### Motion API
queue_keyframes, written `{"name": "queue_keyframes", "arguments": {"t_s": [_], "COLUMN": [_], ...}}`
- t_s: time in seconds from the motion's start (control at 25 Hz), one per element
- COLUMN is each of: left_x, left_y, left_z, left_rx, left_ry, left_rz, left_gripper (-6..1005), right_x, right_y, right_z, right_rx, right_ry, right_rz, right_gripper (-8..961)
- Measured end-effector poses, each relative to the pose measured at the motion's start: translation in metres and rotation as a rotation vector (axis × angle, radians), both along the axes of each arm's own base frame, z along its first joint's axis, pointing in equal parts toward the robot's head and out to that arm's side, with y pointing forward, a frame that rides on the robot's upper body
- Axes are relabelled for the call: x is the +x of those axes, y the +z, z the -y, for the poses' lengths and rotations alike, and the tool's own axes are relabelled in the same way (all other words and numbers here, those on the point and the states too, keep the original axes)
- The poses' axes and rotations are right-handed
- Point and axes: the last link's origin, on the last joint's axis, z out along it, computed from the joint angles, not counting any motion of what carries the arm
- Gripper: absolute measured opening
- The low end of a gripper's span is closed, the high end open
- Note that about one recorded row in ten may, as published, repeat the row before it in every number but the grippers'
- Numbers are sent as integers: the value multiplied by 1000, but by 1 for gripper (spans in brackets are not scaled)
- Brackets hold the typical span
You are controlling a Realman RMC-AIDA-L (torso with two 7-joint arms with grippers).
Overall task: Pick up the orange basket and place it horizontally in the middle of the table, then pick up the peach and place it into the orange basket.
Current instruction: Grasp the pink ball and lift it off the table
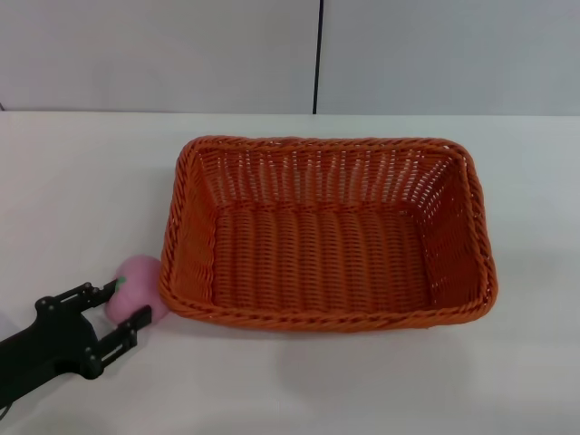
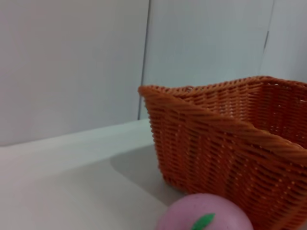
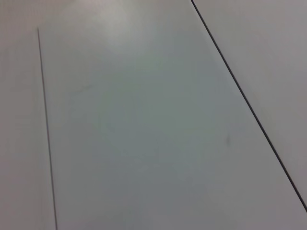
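The orange basket [image 1: 331, 231] lies lengthwise across the middle of the white table [image 1: 82, 181], open side up and empty. The pink peach [image 1: 138, 283] with a green leaf mark rests on the table against the basket's near left corner. My left gripper [image 1: 116, 310] reaches in from the lower left, open, with one black finger on each side of the peach. The left wrist view shows the peach [image 2: 205, 214] close up, in front of the basket's woven wall [image 2: 230, 148]. The right gripper is out of view.
A grey panelled wall [image 1: 181, 54] with a dark vertical seam runs behind the table's far edge. The right wrist view shows only pale wall panels [image 3: 144, 120] with thin seams.
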Motion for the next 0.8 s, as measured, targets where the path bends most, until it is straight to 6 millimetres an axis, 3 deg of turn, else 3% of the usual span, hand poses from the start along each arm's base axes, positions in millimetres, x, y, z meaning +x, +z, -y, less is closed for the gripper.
{"name": "queue_keyframes", "arguments": {"t_s": [0.44,0.8], "left_x": [1,-15], "left_y": [-2,43], "left_z": [-1,-8], "left_rx": [47,319], "left_ry": [-24,88], "left_rz": [-27,42], "left_gripper": [411,294], "right_x": [1,1], "right_y": [0,-1], "right_z": [1,2], "right_rx": [2,2], "right_ry": [-10,-11], "right_rz": [-3,-9], "right_gripper": [511,512]}}
